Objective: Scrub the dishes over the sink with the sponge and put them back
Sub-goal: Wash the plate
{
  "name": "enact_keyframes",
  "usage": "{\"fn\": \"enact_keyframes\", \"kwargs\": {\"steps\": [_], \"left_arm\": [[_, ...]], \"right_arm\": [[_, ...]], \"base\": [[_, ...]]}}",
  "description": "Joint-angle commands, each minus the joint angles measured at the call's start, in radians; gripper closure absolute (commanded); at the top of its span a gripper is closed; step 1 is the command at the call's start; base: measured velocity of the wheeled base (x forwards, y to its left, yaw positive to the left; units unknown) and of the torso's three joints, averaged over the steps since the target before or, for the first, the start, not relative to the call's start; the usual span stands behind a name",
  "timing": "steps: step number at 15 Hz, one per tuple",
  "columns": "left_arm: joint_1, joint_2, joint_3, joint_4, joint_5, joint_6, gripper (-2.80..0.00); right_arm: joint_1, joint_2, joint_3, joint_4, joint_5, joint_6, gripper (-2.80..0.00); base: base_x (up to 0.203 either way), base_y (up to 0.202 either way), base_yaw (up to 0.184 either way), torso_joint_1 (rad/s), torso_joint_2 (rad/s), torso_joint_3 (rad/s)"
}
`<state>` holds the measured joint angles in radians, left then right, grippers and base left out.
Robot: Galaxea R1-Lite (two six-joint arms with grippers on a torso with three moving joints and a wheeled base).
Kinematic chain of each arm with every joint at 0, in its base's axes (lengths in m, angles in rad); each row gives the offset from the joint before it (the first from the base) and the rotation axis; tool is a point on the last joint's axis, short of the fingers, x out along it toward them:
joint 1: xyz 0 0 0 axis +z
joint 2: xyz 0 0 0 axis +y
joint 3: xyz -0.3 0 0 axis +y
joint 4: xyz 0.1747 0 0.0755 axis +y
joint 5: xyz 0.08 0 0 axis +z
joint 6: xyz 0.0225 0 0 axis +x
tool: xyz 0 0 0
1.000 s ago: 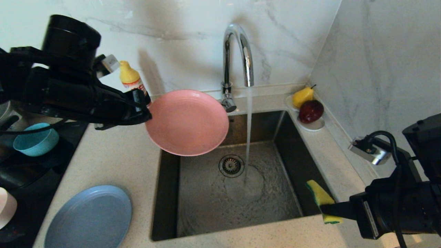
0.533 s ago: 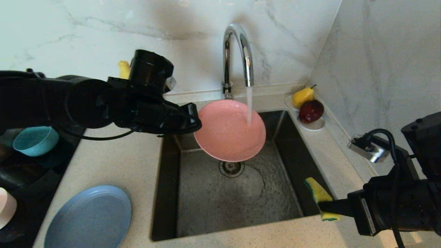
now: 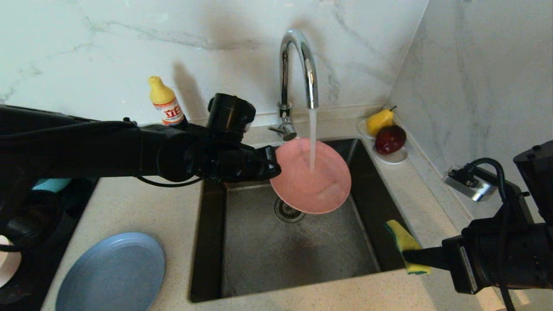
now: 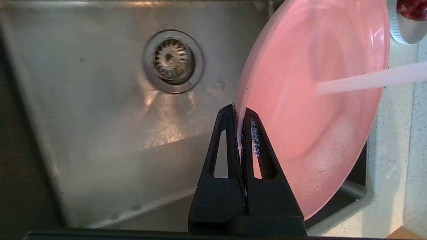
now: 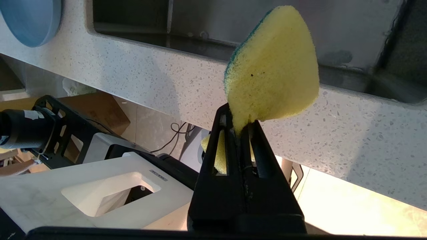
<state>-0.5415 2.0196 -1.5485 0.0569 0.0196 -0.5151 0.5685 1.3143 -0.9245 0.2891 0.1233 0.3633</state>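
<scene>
We see the left claw [image 3: 272, 166] clamping the salmon-pink plate [image 3: 313, 179] by its rim — tilted over the sink [image 3: 259, 250], tap water striking it, right claw [image 3: 410, 259] pinching the sponge [image 3: 404, 246] above the sink's near-right corner.

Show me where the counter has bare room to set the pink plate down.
Bare counter lies between the grey-blue plate and the sink, up to the bottle. The back right corner is crowded by the fruit saucer.

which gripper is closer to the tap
Left. The left gripper, shut on the pink plate, sits just below and beside the tap. The right gripper, shut on the sponge, is at the sink's near right corner.
</scene>
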Motion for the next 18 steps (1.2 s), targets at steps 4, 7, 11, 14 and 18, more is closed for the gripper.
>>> {"fn": "enact_keyframes", "kwargs": {"steps": [4, 7, 11, 14, 18], "left_arm": [[-0.057, 0.062, 0.010, -0.011, 0.002, -0.024, 0.00], [-0.064, 0.055, 0.045, -0.012, 0.006, -0.028, 0.00], [-0.021, -0.009, 0.075, -0.007, 0.147, -0.015, 0.00], [0.028, -0.108, 0.110, -0.008, 0.186, 0.056, 0.00], [0.048, -0.216, 0.125, -0.015, 0.366, 0.265, 0.00]], "right_arm": [[-0.001, -0.007, 0.003, 0.001, 0.001, 0.002, 0.00], [-0.002, -0.007, 0.006, 0.001, 0.001, 0.002, 0.00], [-0.002, -0.007, 0.009, 0.001, 0.001, 0.002, 0.00], [-0.002, 0.003, 0.009, 0.001, 0.001, 0.003, 0.00], [-0.002, 0.005, 0.013, 0.001, 0.002, 0.006, 0.00]], "base": [[0.000, 0.000, 0.000, 0.000, 0.00, 0.000], [0.000, 0.000, 0.000, 0.000, 0.00, 0.000], [0.000, 0.000, 0.000, 0.000, 0.00, 0.000], [0.000, 0.000, 0.000, 0.000, 0.00, 0.000], [0.000, 0.000, 0.000, 0.000, 0.00, 0.000]]}}
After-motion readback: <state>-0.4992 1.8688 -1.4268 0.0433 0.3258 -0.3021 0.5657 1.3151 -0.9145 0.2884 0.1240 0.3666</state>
